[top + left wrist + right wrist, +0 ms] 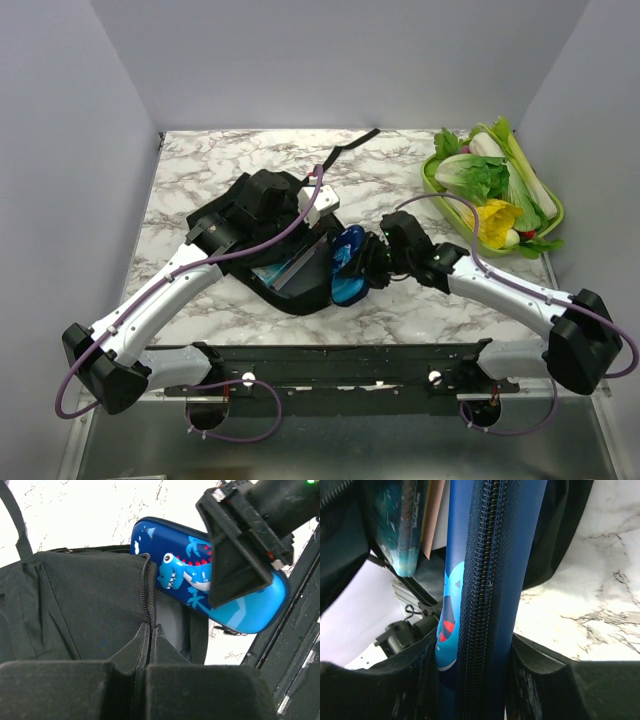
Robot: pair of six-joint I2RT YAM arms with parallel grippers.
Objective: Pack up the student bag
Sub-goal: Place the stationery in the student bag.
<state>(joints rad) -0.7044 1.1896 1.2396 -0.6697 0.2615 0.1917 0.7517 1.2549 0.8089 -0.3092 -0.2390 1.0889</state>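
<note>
findings: the student bag (300, 296) lies on the marble table (200, 165), left of centre. its mouth opens toward the right arm, and one long strap (352, 144) trails toward the far edge. books (290, 268) show inside the opening.

left gripper (142, 667): claw pressed together, pinching the bag's zippered rim and holding that edge up.

right gripper (475, 680): claw clamped across the faces of a blue dinosaur-print pencil case (180, 575). the case's zipper edge faces the wrist camera. the case stands at the bag's mouth, just beside the books. we cannot tell how far in it sits.

also noted: a green tray (430, 180) of vegetables at the far right corner, well apart from the bag.
</note>
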